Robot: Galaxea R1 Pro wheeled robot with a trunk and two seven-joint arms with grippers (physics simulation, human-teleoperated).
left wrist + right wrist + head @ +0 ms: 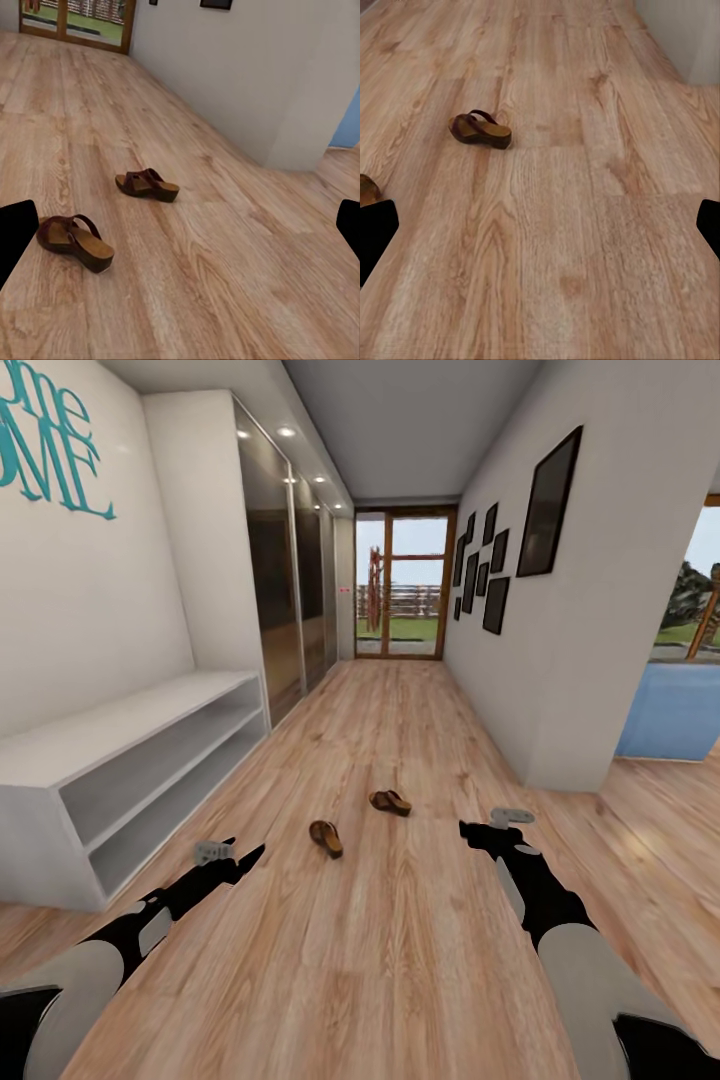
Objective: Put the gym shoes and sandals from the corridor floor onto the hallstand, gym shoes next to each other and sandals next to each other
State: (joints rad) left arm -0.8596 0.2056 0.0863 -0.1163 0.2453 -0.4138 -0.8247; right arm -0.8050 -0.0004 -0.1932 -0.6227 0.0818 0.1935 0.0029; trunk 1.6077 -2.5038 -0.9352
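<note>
Brown sandals point(326, 838) with tan footbeds on light brown wood-grain corridor floor point(400, 950)

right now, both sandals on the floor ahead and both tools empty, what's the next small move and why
Probably ease the left tool forward and down toward the nearer sandal. Both sandals lie apart on the corridor floor, nothing is held, and that sandal sits closer to the left tool than to the right tool. The farther sandal can follow. The white rack stands on the left.
</note>
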